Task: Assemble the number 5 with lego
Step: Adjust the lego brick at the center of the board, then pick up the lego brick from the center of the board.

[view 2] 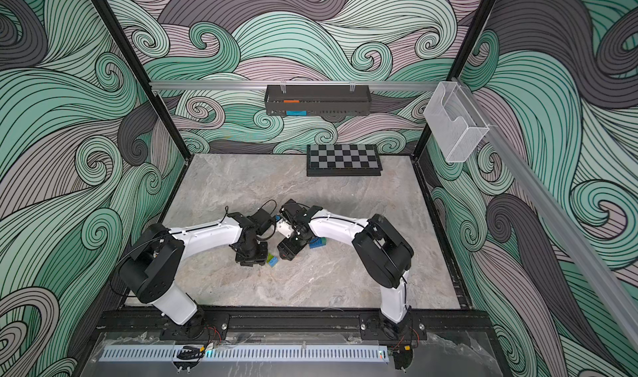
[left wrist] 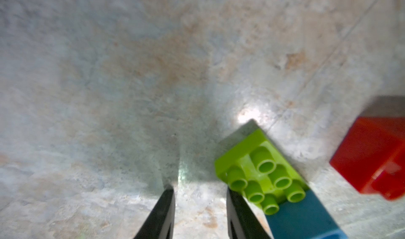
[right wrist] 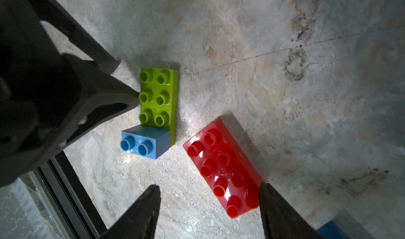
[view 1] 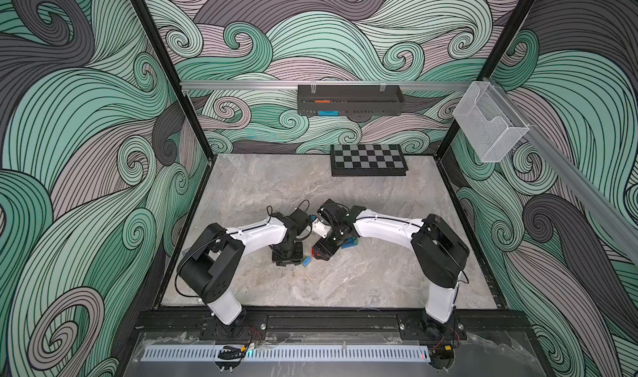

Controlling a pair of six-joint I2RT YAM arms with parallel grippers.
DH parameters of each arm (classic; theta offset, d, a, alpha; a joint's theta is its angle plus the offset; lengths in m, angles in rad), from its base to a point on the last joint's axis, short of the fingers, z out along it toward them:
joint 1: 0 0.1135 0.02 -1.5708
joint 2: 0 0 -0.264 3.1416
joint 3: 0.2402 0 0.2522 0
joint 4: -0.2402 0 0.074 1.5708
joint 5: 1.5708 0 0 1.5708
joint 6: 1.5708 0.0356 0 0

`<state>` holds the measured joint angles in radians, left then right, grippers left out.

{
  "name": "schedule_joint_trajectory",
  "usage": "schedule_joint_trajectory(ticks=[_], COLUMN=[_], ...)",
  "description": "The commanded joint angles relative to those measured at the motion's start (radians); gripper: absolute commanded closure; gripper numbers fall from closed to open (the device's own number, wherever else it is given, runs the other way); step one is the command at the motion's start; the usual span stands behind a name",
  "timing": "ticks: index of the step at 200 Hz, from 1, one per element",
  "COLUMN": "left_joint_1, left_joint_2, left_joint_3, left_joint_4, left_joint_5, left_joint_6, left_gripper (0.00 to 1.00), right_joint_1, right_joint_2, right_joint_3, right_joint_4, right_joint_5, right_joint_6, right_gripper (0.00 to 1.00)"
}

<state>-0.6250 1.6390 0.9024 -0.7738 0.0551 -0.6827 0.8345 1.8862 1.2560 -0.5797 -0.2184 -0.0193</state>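
Note:
A lime green brick (right wrist: 158, 95) lies studs up on the table, with a small light blue brick (right wrist: 144, 142) stuck on one end. My left gripper (left wrist: 200, 188) is open by a narrow gap over bare table, and one finger stands against the lime brick's (left wrist: 260, 172) long side. A red brick (right wrist: 223, 167) lies close by. My right gripper (right wrist: 209, 186) is open above it, one finger beside the brick's end. A dark blue brick (view 1: 348, 244) with a green piece lies under the right wrist. In both top views the grippers point down, close together (view 1: 286, 263) (view 1: 322, 254).
A folded chessboard (view 1: 367, 159) lies at the back of the table. A black tray (view 1: 348, 104) hangs on the rear rail and a clear basket (view 1: 490, 123) on the right rail. Black frame rails border the marble table (view 1: 345, 289).

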Motion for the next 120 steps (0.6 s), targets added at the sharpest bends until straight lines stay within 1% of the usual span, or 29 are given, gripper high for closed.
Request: schedule_joint_trajectory(ticks=[1,26,64,120], left_joint_1=[0.01,0.01,0.011,0.016], left_joint_2=[-0.054,-0.098,-0.145,-0.21], left_joint_3=[-0.01,-0.022,-0.022,-0.038], left_joint_4=[-0.028,-0.04,-0.067,-0.085], left_joint_5=[-0.021,-0.023,-0.023,-0.021], left_joint_6=[0.009,0.005,0.002,-0.016], left_gripper=[0.57,0.56,0.56,0.56], right_joint_1=[0.023,0.029,0.031,0.05], right_joint_2=[-0.012,-0.041,-0.055,-0.01], right_joint_3=[-0.035,-0.037,-0.014,0.011], right_joint_4=[-0.046,-0.045,-0.044,-0.045], right_joint_5=[0.018,0.036,0.103,0.157], right_joint_6=[-0.008,-0.001,-0.011,-0.04], right_gripper=[0.27,0.27,0.27,0.28])
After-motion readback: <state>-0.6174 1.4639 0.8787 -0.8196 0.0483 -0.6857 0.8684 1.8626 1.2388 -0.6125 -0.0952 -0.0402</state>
